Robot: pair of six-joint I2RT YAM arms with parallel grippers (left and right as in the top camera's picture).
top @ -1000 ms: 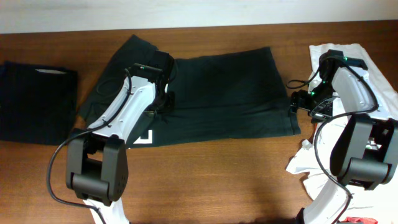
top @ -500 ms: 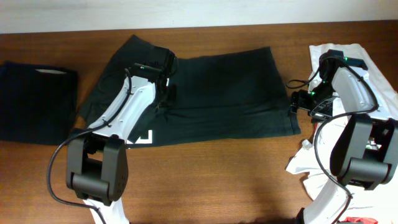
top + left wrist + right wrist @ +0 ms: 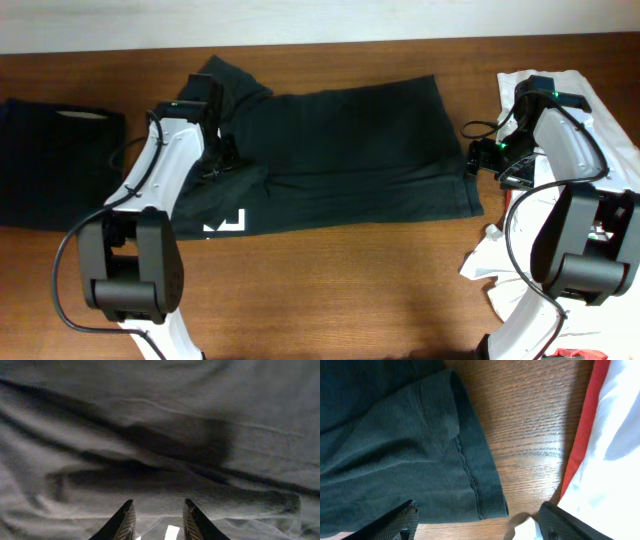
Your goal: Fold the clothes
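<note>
Between folds, both grippers empty
The left gripper hung narrowly parted over wrinkled cloth, and the right gripper stood wide apart at the hem corner. The black T-shirt lay partly folded across the tabletop, upper centre. Next, probably, fresh edge grips.

A black short-sleeved thin-fabric T-shirt lay spread across the upper middle of the overhead frame on a brown wooden table. A folded dark cloth garment sat far left, apart from it; a white crumpled cloth lay along the right edge. The left gripper hung over the T-shirt's left part, the right gripper at its right hem.
</note>
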